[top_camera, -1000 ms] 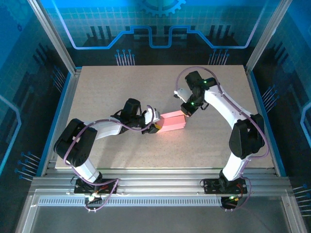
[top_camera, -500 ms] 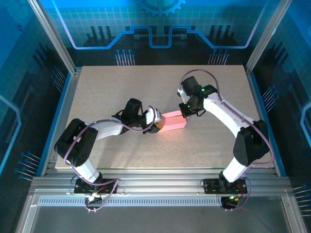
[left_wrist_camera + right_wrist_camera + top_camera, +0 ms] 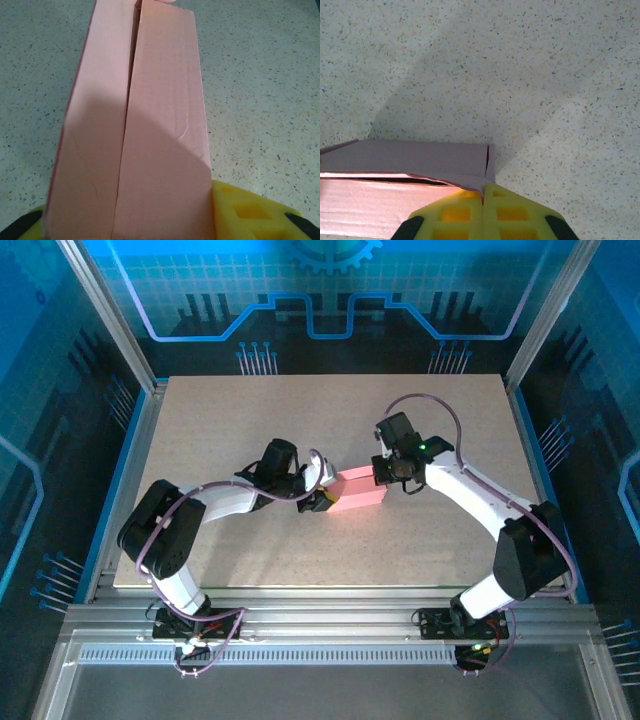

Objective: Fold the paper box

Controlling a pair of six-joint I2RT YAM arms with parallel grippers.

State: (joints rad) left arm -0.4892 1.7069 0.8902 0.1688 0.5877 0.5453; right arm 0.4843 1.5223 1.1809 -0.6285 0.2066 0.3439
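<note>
The pink paper box (image 3: 358,490) lies lengthwise in the middle of the table, partly folded, with a long seam along its top (image 3: 145,125). My left gripper (image 3: 320,492) holds its left end; the yellow fingers (image 3: 250,212) sit against both sides of the box. At the box's right end, my right gripper (image 3: 386,476) has its yellow fingertips (image 3: 483,192) pressed together. A thin edge of the box's side flap (image 3: 420,159) runs in between them. The box's open top shows as a dark slit beside that flap.
The speckled tabletop (image 3: 300,410) stretches bare around the box, framed by aluminium rails and blue walls. Both arms reach inward from their bases at the near edge.
My right gripper has turned at the box's right end, its elbow swinging outward to the right. The left gripper and the box have barely shifted.
</note>
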